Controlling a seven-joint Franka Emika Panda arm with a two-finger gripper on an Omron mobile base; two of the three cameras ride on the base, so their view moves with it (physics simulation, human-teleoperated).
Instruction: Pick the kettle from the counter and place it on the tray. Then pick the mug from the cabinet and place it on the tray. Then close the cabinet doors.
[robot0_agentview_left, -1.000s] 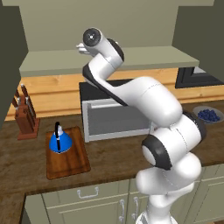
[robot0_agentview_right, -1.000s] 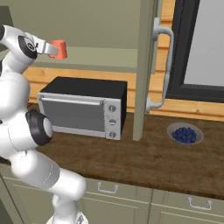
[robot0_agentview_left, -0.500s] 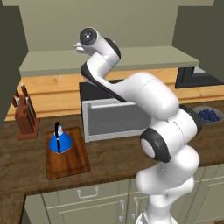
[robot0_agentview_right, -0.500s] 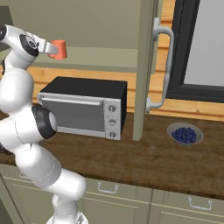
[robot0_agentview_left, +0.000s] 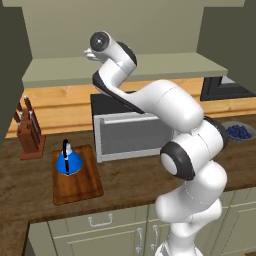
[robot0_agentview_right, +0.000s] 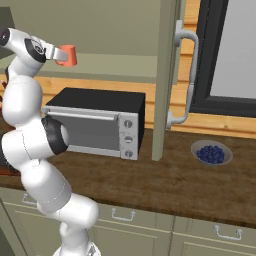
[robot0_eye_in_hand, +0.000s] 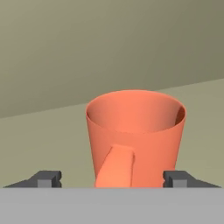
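Note:
The salmon-orange mug (robot0_eye_in_hand: 135, 131) stands upright on the cabinet shelf (robot0_agentview_left: 150, 65), its loop handle turned toward my hand. My gripper (robot0_eye_in_hand: 113, 179) is open around it, one fingertip (robot0_eye_in_hand: 48, 178) on each side of the mug's base. From the right base view the mug (robot0_agentview_right: 66, 55) sits just past the gripper (robot0_agentview_right: 56, 53), high up inside the olive-green cabinet. The blue kettle (robot0_agentview_left: 67, 161) rests on the reddish-brown tray (robot0_agentview_left: 82, 187), which lies on the dark wood counter (robot0_agentview_left: 130, 190). The right cabinet door (robot0_agentview_right: 167, 75) stands swung open, edge-on, with its silver handle (robot0_agentview_right: 190, 80).
A black and silver toaster oven (robot0_agentview_right: 100, 122) sits on the counter right under the shelf and my arm. A wooden knife block (robot0_agentview_left: 30, 135) stands left of the tray. A bowl of blueberries (robot0_agentview_right: 211, 152) lies at the right, below a dark-framed window (robot0_agentview_right: 230, 55).
The arm's middle links have shifted a little while the hand stays at the mug. The mug, kettle and tray have not moved.

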